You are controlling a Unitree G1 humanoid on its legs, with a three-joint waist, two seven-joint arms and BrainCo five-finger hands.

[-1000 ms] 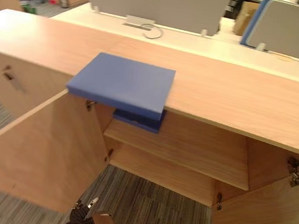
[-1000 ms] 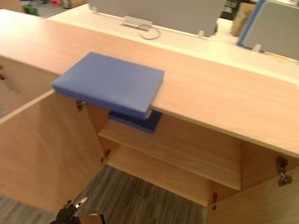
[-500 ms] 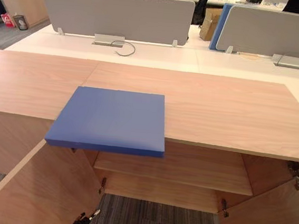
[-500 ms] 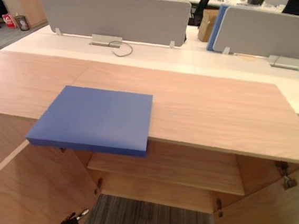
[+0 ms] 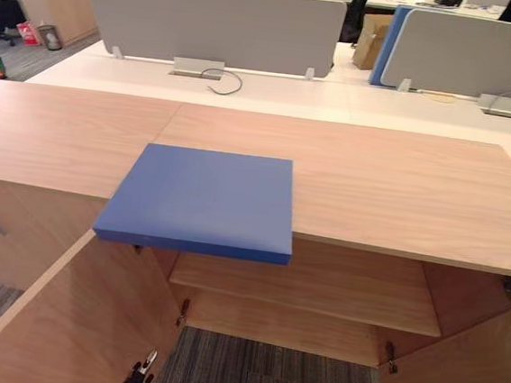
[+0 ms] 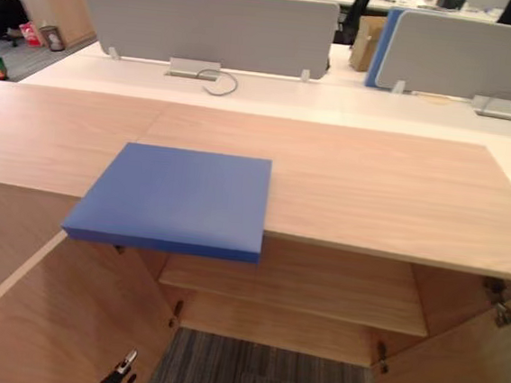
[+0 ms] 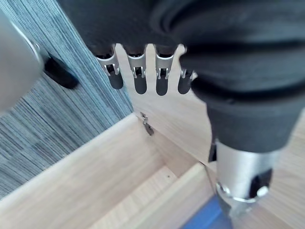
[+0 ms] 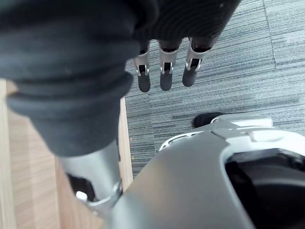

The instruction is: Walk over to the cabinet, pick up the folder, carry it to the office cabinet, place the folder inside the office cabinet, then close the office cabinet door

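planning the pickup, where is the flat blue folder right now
The flat blue folder lies on the light wooden cabinet top, left of centre in both eye views, its near edge overhanging the front edge above the wooden inner shelf.

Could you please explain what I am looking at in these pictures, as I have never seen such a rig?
This is a walking humanoid robot with two fingered hands. The two wide pictures come from cameras on its head, looking down at a wooden cabinet. A blue folder lies flat on the cabinet top, its near edge jutting over the front. Below, the doors stand open, showing a shelf. The two close pictures come from wrist cameras: the left hand and the right hand hang low with relaxed fingers, holding nothing.
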